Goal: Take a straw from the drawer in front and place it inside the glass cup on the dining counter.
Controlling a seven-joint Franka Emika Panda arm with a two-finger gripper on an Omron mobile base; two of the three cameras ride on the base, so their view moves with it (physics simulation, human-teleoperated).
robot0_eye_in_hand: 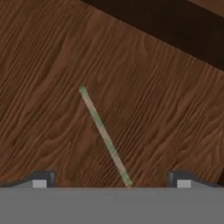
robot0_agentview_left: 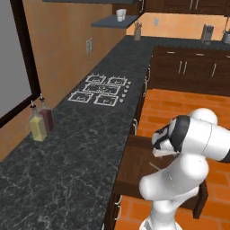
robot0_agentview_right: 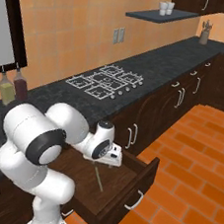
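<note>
On the left, two bottles (robot0_agentview_left: 40,120) stand on the black counter (robot0_agentview_left: 72,166), with the hob (robot0_agentview_left: 101,90) further along it. To the right, the drawer (robot0_agentview_right: 123,195) is pulled out below the counter edge. The straw (robot0_eye_in_hand: 105,136) lies flat on the drawer's wooden floor, pale and slanted. The gripper (robot0_eye_in_hand: 111,179) hangs just above it, fingers (robot0_eye_in_hand: 41,180) spread wide, one to each side of the straw's near end, gripping nothing.
</note>
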